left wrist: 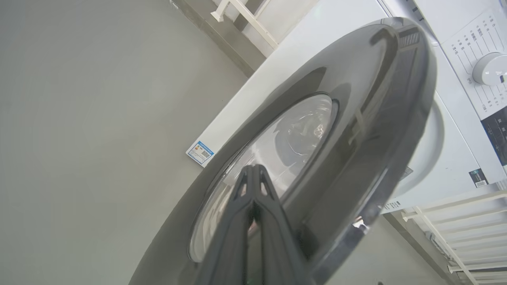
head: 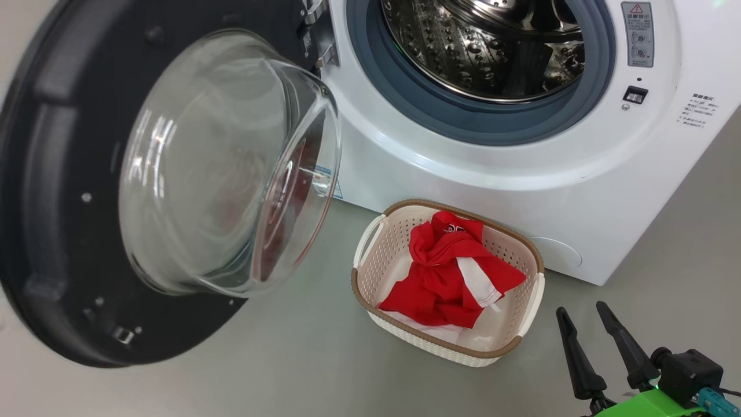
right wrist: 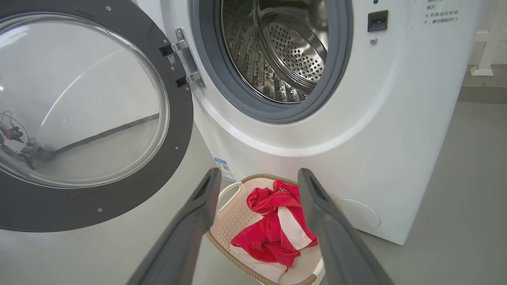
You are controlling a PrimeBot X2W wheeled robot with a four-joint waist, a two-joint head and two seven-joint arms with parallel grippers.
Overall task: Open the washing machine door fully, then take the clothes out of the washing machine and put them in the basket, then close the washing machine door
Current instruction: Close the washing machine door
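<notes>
The washing machine door [head: 52, 202] stands swung wide open at the left, its glass bowl [head: 231, 162] bulging toward me. The white washing machine [head: 463, 168] shows a bare steel drum [head: 486, 46]. The red and white clothes [head: 440, 272] lie in the basket [head: 446, 347] on the floor before the machine. My right gripper [head: 581, 310] is open at the lower right, just right of the basket; the right wrist view frames the clothes [right wrist: 273, 229] between its fingers. My left gripper [left wrist: 253, 168] is shut, pointing at the door's glossy outer face [left wrist: 356, 118]; whether it touches is unclear.
Grey floor [head: 301, 359] spreads around the basket. White rail frames [left wrist: 455, 206] stand beside the machine. A control knob [left wrist: 491, 69] sits on the front panel. A door latch slot [head: 635, 94] is right of the drum opening.
</notes>
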